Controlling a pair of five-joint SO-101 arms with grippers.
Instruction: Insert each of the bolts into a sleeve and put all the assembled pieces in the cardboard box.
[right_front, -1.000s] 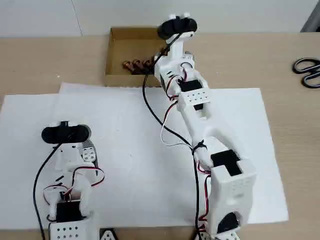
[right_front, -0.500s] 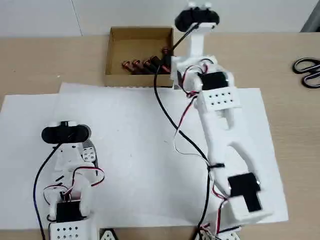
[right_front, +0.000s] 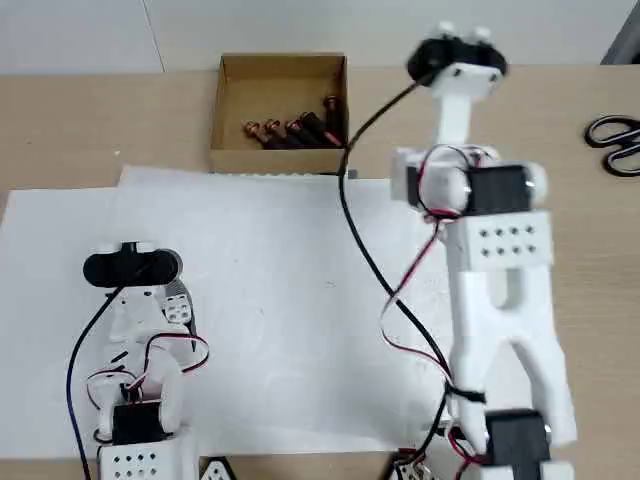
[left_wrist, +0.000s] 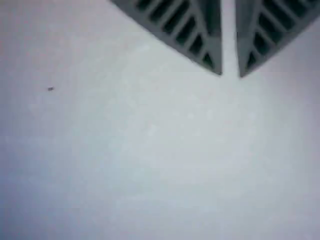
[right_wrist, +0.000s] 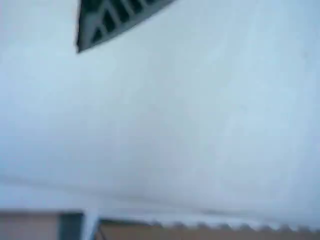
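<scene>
high view: cardboard box (right_front: 270, 90) at 11 o'clock on the table (right_front: 100, 120). a row of assembled pieces (right_front: 295, 130) lies inside, toward its 5 o'clock corner. white paper (right_front: 280, 300) covers the table's middle. right arm (right_front: 500, 250) runs from 5 o'clock up to 1 o'clock, apart from the box. left arm (right_front: 140, 340) sits at 7 o'clock. scissors (right_front: 615, 135) at 2 o'clock.

left wrist view: left claw (left_wrist: 229, 72) pressed nearly together, thin slit, pinching nothing, over the paper.

right wrist view: right claw (right_wrist: 107, 22) over the paper; spread or pressed together, cannot tell.
</scene>
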